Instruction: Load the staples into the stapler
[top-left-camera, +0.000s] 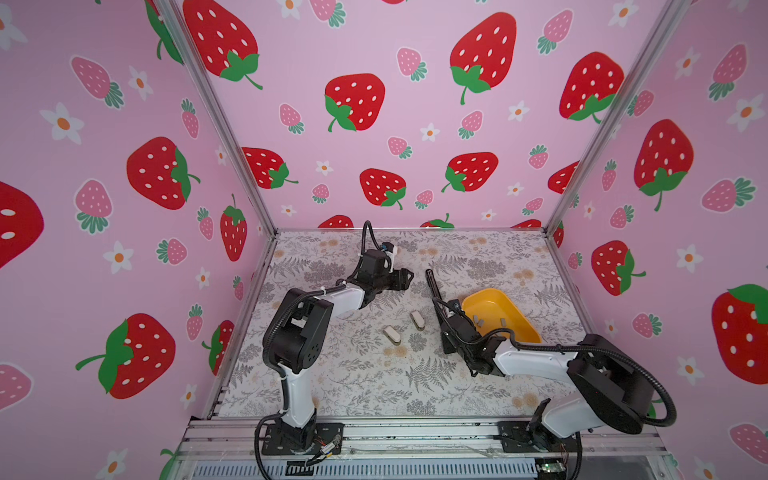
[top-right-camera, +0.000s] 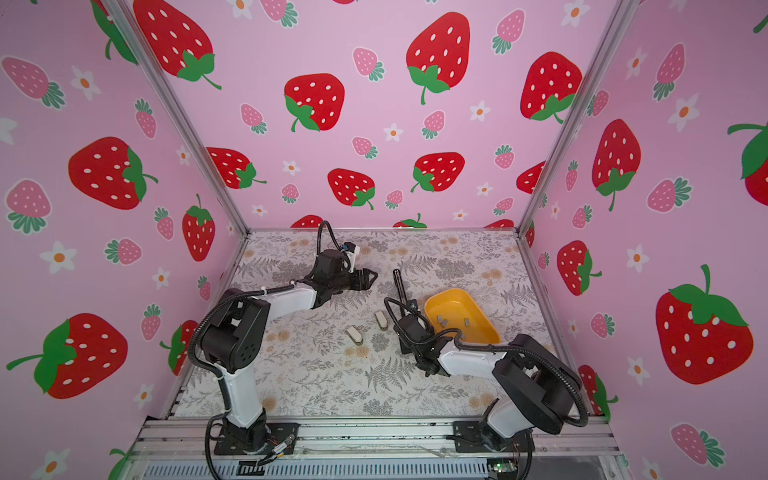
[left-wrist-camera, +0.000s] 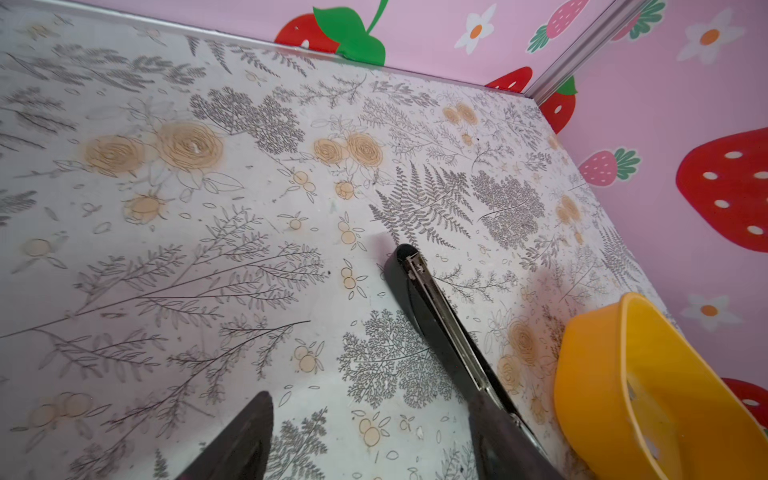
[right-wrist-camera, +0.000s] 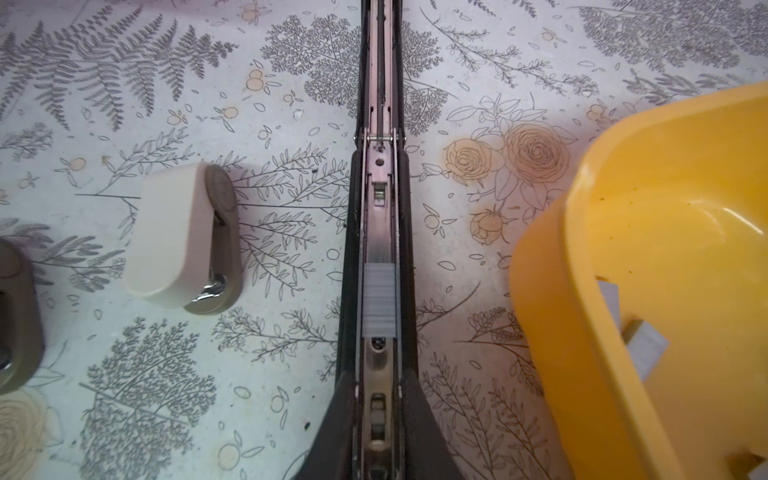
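Gripping the stapler (right-wrist-camera: 380, 199), the right claw (right-wrist-camera: 379, 388) presses its two fingers against opposite sides of the open metal rail. The stapler lies opened out flat on the table (right-wrist-camera: 124, 395), and its rail runs straight ahead of the claw.

Just ahead of the fingertips, a grey staple strip (right-wrist-camera: 378, 303) sits flat in the rail, between the rail walls. Farther ahead along the rail is the hinge pin. Beyond it, the stapler's top arm points away from the claw.

On the claw's right, just beside the stapler, stands a yellow tub (right-wrist-camera: 548, 291). Spare staple strips (right-wrist-camera: 642, 345) lie loose inside it. On the claw's left, apart from the stapler, a small pale stapler (right-wrist-camera: 183, 237) rests on the table. A second small stapler (right-wrist-camera: 16, 316) lies farther left and shows only at the picture's edge.

In both top views, the left claw (top-left-camera: 401, 279) (top-right-camera: 368, 278) hangs above the table, farthest from the right claw. It is near the far tip of the stapler and on that tip's left. Its fingers (left-wrist-camera: 232, 440) stand wide apart with nothing between them.
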